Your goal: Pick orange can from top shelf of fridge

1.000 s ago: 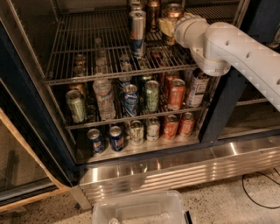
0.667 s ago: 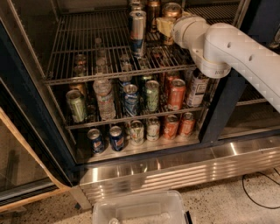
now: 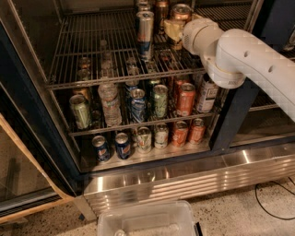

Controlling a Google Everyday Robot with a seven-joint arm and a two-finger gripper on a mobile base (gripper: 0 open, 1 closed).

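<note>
The orange can (image 3: 181, 12) stands at the back right of the top shelf (image 3: 87, 55) of the fridge (image 3: 193, 177); its shiny copper lid shows and its body is mostly hidden. My gripper (image 3: 174, 30) is closed on the can, at the end of my white arm (image 3: 244, 60), which reaches in from the right. A tall silver-and-blue can (image 3: 144, 33) stands just left of the gripper.
More cans (image 3: 160, 6) stand behind at the shelf's back. The lower racks are crowded with cans and a water bottle (image 3: 109, 103). A dark door post (image 3: 233, 115) is under my arm. A clear plastic bin (image 3: 147, 220) lies on the floor in front.
My arm and gripper have shifted very slightly toward the front of the fridge, with the gripper closed on the orange can. The orange can has shifted slightly with the gripper; the other cans have not moved.
</note>
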